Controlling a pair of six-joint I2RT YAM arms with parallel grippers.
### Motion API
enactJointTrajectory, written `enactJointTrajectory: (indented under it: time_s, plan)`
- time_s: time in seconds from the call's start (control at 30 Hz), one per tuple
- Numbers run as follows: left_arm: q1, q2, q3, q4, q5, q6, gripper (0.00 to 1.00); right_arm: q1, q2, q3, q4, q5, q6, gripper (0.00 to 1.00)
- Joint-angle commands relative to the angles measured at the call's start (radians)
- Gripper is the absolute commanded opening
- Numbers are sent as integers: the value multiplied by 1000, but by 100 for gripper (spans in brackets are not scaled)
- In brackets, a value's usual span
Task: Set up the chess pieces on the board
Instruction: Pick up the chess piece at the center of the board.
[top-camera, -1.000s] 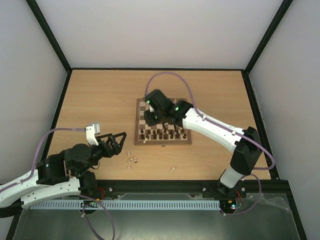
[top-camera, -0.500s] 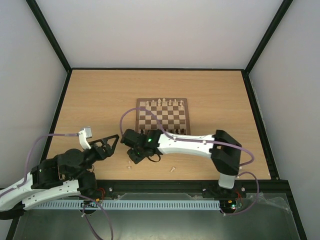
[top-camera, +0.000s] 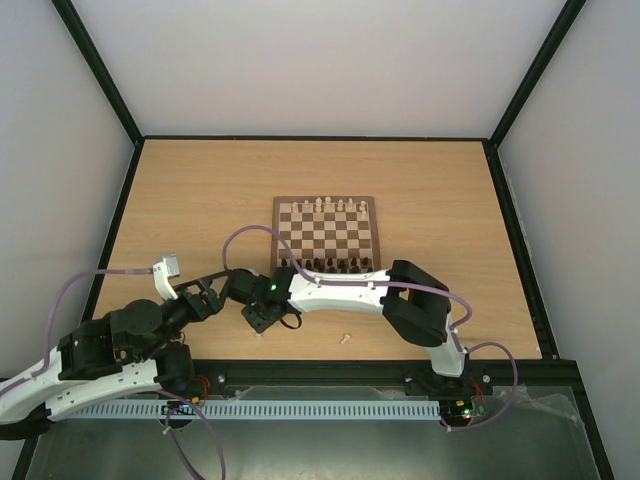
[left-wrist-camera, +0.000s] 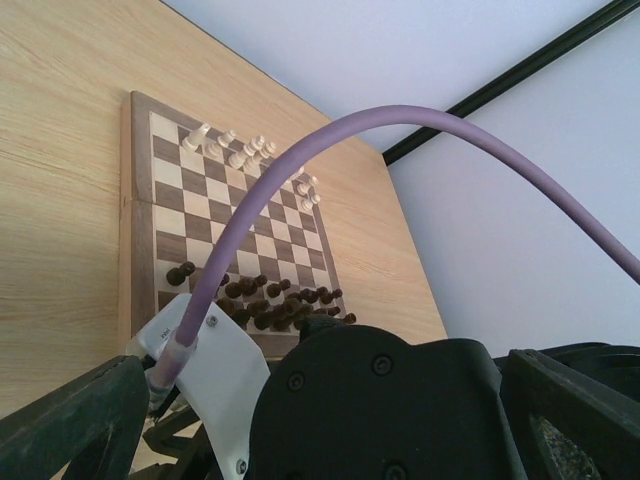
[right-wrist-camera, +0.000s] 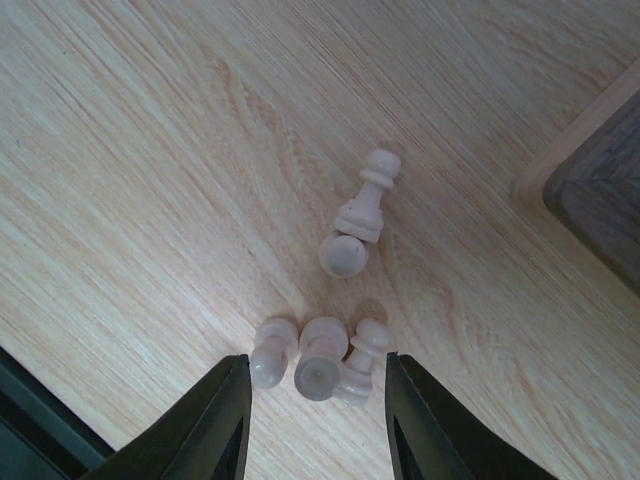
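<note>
Left gripper gapes fully open and empty by the near edge of the bench, left of centre. It sits just beside the right arm's wrist, so a swing by either arm could knock them together or snag the purple cable. Right gripper is partly open and holds nothing, low over the bare bench off the board's near-left corner. Its jaws straddle a tight cluster of pale pieces lying on their sides, with two more just beyond. Closing here would likely pinch two at once, or squeeze one out sideways so it rolls toward the near edge. A piece gripped lying flat would probably also topple when set down. Further right a lone piece lies near that same edge. The board has pale pieces along its far row and dark pieces along its near row. A carried piece passing low could clip the dark ones.
</note>
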Motion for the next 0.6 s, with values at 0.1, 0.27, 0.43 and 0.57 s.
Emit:
enactJointTrajectory:
  time_s: [0.1,0.27,0.43,0.57]
  plan:
    - [2,-13,10,-17,-18,6,100,4,48,40,-78,30,6,35]
    - [2,-19,7,-18,-13,6,99,4,54,35,-78,31,9,32]
    - [2,-27,1,-14,-6,2,99,4,52,26,-78,31,11,29]
    - [2,-30,-2,-10,0,1,99,4,54,18,-77,30,13,26]
